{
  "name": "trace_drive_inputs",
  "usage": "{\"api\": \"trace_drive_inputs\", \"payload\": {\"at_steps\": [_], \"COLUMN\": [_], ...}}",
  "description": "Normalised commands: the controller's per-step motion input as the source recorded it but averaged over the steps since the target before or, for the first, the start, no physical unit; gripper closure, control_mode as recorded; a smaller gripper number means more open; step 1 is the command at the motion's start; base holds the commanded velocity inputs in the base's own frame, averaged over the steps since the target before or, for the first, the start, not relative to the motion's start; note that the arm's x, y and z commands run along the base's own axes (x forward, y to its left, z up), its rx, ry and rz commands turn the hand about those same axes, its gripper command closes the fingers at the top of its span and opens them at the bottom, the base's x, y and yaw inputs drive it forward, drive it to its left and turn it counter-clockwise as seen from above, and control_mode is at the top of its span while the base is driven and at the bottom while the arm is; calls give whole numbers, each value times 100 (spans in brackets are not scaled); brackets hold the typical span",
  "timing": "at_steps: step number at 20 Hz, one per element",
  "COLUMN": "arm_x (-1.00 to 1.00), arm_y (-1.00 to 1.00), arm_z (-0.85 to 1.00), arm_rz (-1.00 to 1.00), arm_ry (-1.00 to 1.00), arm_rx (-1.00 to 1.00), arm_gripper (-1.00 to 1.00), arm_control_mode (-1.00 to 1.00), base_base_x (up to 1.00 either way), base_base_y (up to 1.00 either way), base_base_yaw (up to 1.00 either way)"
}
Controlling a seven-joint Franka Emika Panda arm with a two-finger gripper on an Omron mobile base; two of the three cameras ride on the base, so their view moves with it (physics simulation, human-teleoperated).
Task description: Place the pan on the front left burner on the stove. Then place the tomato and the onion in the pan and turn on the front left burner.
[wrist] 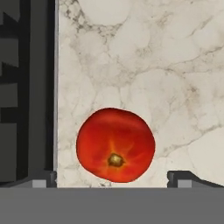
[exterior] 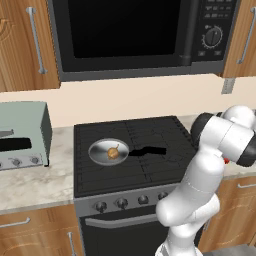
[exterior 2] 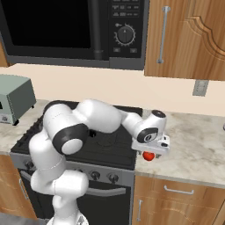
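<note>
Gripper [wrist: 112,178]: your jaws stand fully apart, one tip either side of the tomato [wrist: 115,145], holding nothing yet.
Tomato place: it sits on the marble counter [wrist: 166,70], just right of the stove [exterior: 150,145], under your hand.
Tomato facing: its stem scar faces up toward your hand camera; it is round, so no long axis to align with.
Pan [exterior: 108,151]: on the front left burner [exterior: 100,167], black handle pointing right; the onion [exterior: 113,153] lies inside.
Slip risk: you may squeeze off-centre, and the glossy ball could squirt sideways.
Roll risk: you might nudge it descending, and it could roll toward the counter's near edge.
</note>
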Motion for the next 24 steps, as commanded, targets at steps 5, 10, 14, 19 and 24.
{"api": "trace_drive_inputs", "payload": {"at_steps": [5,10,14,19,24], "arm_x": [17,11,11,-3,-6], "arm_y": [-5,0,0,0,13], "arm_z": [-20,-22,-15,9,32], "arm_rz": [0,0,0,0,0], "arm_ry": [3,6,5,-2,-8], "arm_rx": [3,3,1,0,0], "arm_gripper": [-100,100,100,100,100], "arm_control_mode": [-100,-100,-100,-100,-100], "base_base_x": [0,0,0,0,0], "base_base_y": [0,0,0,0,0], "base_base_yaw": [0,0,0,0,0]}}
